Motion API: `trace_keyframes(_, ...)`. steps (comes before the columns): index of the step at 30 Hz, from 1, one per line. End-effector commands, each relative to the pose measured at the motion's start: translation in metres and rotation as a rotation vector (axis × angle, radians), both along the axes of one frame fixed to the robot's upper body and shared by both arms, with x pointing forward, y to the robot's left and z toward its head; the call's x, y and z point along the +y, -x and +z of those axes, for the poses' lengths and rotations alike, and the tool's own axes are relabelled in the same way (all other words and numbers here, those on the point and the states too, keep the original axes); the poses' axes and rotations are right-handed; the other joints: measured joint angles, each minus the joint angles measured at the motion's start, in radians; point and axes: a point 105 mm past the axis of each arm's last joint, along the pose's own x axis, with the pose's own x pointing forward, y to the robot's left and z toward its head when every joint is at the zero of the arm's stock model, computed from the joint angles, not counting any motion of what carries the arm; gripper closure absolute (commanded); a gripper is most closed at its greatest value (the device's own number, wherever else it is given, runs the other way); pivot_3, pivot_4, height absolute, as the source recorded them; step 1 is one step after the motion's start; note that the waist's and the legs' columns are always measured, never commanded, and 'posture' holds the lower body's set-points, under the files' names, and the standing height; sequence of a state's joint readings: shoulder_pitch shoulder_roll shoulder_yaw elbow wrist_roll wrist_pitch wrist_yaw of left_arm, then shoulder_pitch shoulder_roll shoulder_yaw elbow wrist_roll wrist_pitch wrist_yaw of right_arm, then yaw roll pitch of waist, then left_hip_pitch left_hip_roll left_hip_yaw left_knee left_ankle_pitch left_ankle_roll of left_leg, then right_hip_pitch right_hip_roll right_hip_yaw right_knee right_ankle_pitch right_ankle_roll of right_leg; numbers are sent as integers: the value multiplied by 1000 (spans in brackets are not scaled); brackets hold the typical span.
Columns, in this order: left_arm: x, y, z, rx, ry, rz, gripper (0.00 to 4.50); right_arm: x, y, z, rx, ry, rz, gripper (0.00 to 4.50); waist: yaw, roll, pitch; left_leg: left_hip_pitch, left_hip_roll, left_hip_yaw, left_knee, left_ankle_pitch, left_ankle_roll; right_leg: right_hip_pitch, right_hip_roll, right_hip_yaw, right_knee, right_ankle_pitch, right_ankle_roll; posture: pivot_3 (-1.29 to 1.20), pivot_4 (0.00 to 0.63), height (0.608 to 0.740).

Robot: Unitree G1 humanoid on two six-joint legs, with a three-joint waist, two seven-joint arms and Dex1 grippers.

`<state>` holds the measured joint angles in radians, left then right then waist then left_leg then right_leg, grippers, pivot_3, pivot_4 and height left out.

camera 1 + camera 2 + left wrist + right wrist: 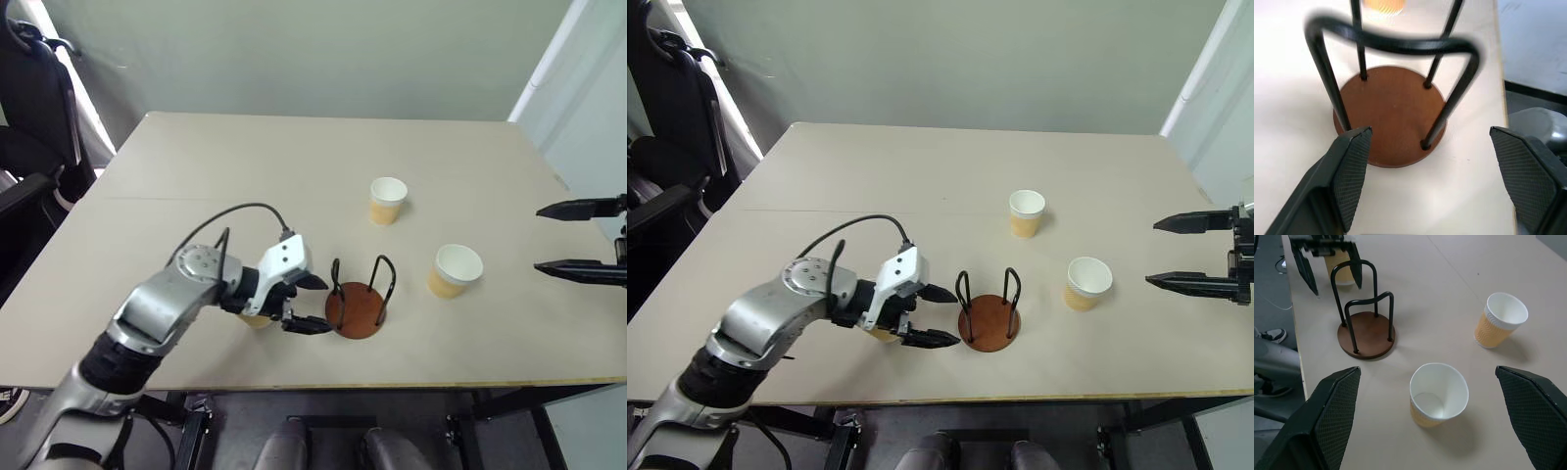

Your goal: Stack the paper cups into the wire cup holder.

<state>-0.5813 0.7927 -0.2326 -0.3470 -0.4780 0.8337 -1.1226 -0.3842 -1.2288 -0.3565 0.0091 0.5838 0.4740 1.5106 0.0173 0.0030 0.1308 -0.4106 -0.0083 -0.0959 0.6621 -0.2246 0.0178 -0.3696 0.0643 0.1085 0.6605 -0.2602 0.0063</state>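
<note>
Paper cups (388, 200) are best carried over the wire cup holder (357, 299) near the table's (196, 157) front edge and lowered straight between its loops; both claws stand released, grasping nothing

The place looks like an office or lab room: a plain beige table (921, 186) stands near a bare grey-green wall (970, 59), with black office chairs (666, 147) at the far left and loose cables on the grey floor (1268, 293) beside it.
</note>
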Motion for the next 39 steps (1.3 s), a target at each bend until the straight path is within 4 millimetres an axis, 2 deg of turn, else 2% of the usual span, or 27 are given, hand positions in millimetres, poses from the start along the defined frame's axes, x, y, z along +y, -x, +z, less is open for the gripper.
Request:
trace_keyframes(1,-1,8,42,-130,66,-80,377,6,-2,2,-18,34,32,0,0,0,0,0,0,0,0,0,0,0,0,0,0,0,0,0,150,740)
trace_keyframes(5,0,9,71,-200,141,-100,377,15,-9,-11,5,100,56,0,0,0,0,-1,0,0,0,-1,1,0,0,0,0,0,0,0,150,740)
trace_keyframes(8,10,10,90,-256,146,-88,377,21,-13,-28,35,169,73,0,-2,0,0,-2,0,0,0,-1,1,-2,0,0,0,0,0,0,150,740)
trace_keyframes(10,32,10,103,-316,75,-51,377,26,-17,-43,58,218,81,0,-6,0,0,-2,1,0,0,-1,1,-3,0,0,0,0,0,0,150,740)
trace_keyframes(13,57,30,125,-334,28,-53,377,34,-20,-61,87,272,101,0,-13,-1,1,-6,2,0,-1,-1,1,-9,0,0,0,2,-2,0,150,740)
trace_keyframes(17,87,36,120,-315,-18,44,377,43,-28,-70,78,281,110,0,-19,4,0,-8,1,1,-1,-3,1,-10,0,1,-1,2,-2,0,150,740)
trace_keyframes(20,104,38,114,-305,-34,118,377,50,-35,-79,72,293,120,0,-18,3,0,-8,2,1,-2,-3,1,-12,0,1,0,1,-3,0,150,740)
trace_keyframes(29,105,58,115,-291,24,120,377,58,-49,-112,81,432,145,0,-17,3,1,-9,2,2,-1,-5,2,-12,0,0,0,4,-6,0,150,740)
trace_keyframes(33,108,62,117,-291,29,135,329,66,-55,-114,55,430,166,1326,-23,3,1,-8,3,2,-1,-4,2,-15,0,0,2,6,-9,0,150,740)
trace_keyframes(39,108,63,116,-289,32,145,329,67,-56,-105,31,423,170,3538,-23,3,1,-9,3,2,-2,-4,1,-15,0,0,1,6,-9,0,150,740)
